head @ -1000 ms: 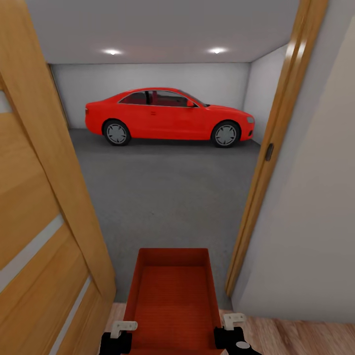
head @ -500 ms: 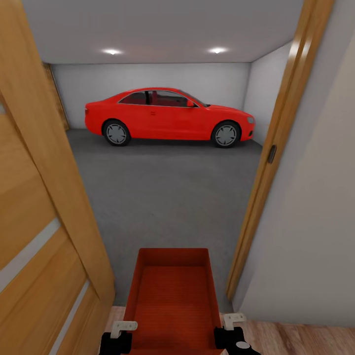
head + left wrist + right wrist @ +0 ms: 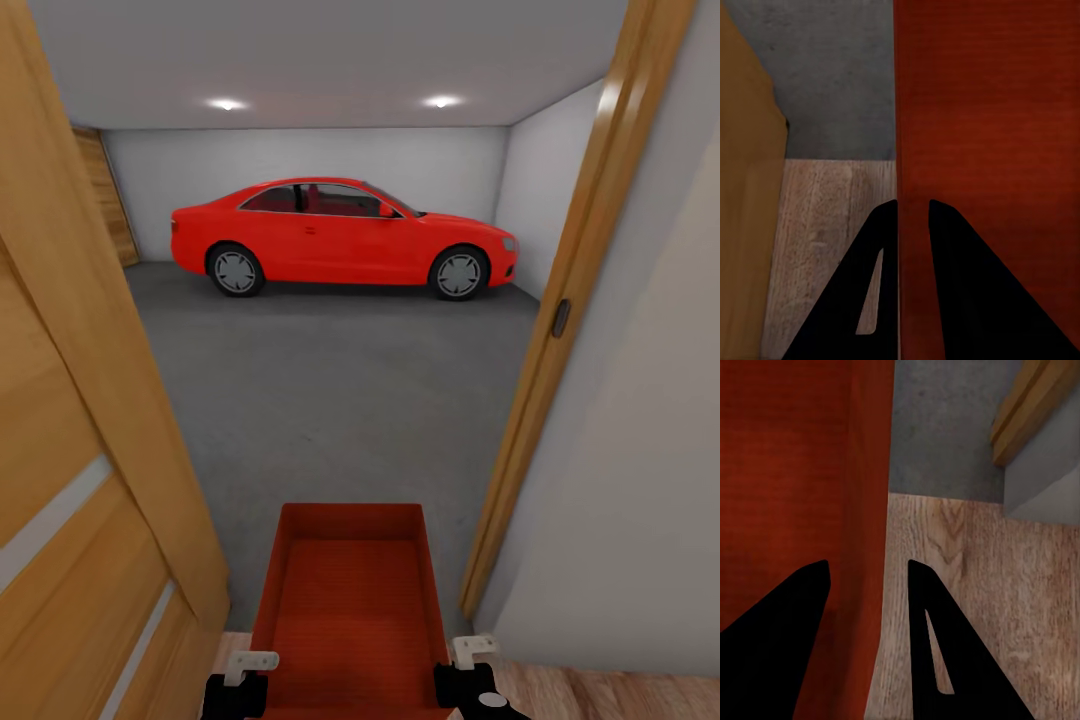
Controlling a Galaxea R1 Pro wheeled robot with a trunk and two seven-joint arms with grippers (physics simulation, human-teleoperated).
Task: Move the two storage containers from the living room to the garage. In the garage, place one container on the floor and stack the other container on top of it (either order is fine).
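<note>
Both jaws we see clamped on the storage container [image 3: 348, 600]: left gripper [image 3: 913, 217] pinches its left wall, right gripper [image 3: 868, 577] straddles its right wall, one finger inside, one outside. We hold the red-orange bin low in front, carried between the two grippers at the doorway, over wood planks [image 3: 982, 585] meeting the garage floor [image 3: 340, 400]. Red car [image 3: 340, 238] is parked well beyond, open door [image 3: 80, 480] at our left.
</note>
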